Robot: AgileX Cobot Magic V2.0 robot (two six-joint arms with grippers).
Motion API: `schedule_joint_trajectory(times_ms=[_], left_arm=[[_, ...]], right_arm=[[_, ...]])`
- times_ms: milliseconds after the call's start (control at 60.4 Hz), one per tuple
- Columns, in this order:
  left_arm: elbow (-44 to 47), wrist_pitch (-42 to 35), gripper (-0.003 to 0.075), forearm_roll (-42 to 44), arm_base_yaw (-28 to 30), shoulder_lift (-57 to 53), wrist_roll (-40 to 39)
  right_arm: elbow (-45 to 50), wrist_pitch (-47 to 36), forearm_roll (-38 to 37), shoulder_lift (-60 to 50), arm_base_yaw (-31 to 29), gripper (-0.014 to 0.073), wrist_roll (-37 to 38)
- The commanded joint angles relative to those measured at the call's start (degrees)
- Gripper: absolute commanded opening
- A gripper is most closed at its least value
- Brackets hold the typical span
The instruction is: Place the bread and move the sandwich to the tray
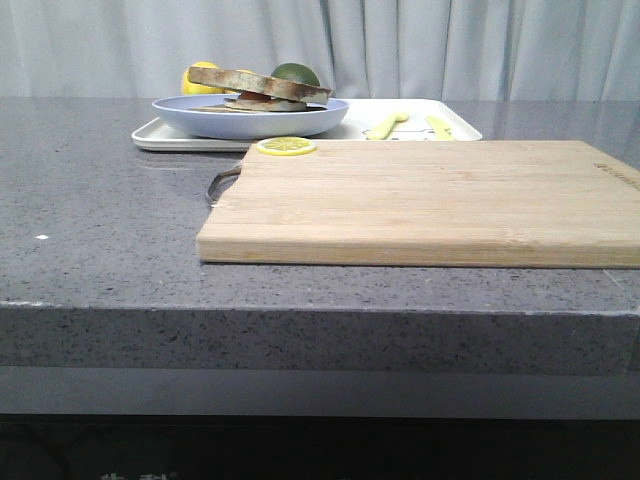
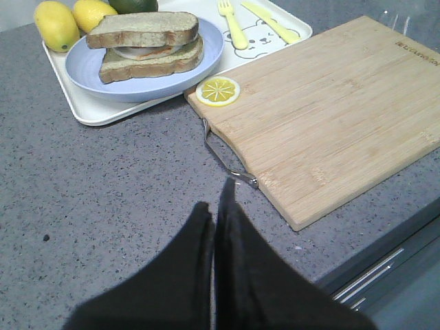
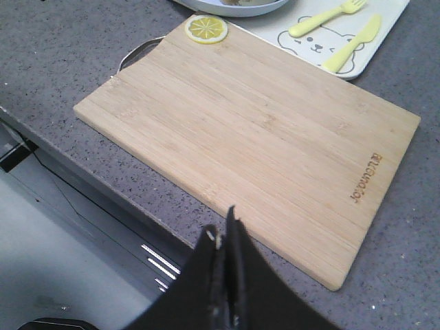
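The sandwich (image 2: pixel 148 47) lies on the round pale-blue plate (image 2: pixel 148 88), which stands on the white tray (image 2: pixel 89 110). The bread (image 2: pixel 144 27) is its top slice, over a fried egg and a lower slice. In the front view the sandwich (image 1: pixel 270 88), plate (image 1: pixel 250 122) and tray (image 1: pixel 160 135) are at the back left. My left gripper (image 2: pixel 214 199) is shut and empty over bare counter, near the cutting board's metal handle. My right gripper (image 3: pixel 220 230) is shut and empty over the counter's front edge. Neither gripper shows in the front view.
A light wooden cutting board (image 1: pixel 430 200) lies in front of the tray, with a lemon slice (image 2: pixel 218 91) on its far left corner. A yellow fork (image 2: pixel 232 24) and knife (image 2: pixel 271 20) lie on the tray. Yellow fruits (image 2: pixel 56 24) and a green fruit (image 2: pixel 134 5) sit behind the plate.
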Motion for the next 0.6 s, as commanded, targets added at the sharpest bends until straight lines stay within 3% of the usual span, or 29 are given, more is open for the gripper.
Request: schedule_joint_trajectory(times_ms=[0,348,480,580], left_arm=[[-1.53,-4.57,-0.0018,-0.43,-0.06,-0.27,-0.52],[-1.53,-4.67,-0.0018,-0.43,-0.06,-0.27,-0.52],[2.49,-9.59,-0.0018,-0.43,1.08,-2.40,-0.52],[8.47,-16.52,-0.0018,1.10,5.26,-5.83,-0.52]], right_arm=[[-1.21,-3.41,-0.90,0.01,-0.31,-0.0068,0.18],[-1.21,-3.41,-0.90,0.01,-0.31,-0.0068,0.18],[-1.21,-3.41,-0.90,0.01,-0.31,-0.0068,0.18],[-1.21,-3.41,-0.90,0.01,-0.31,-0.0068,0.18]])
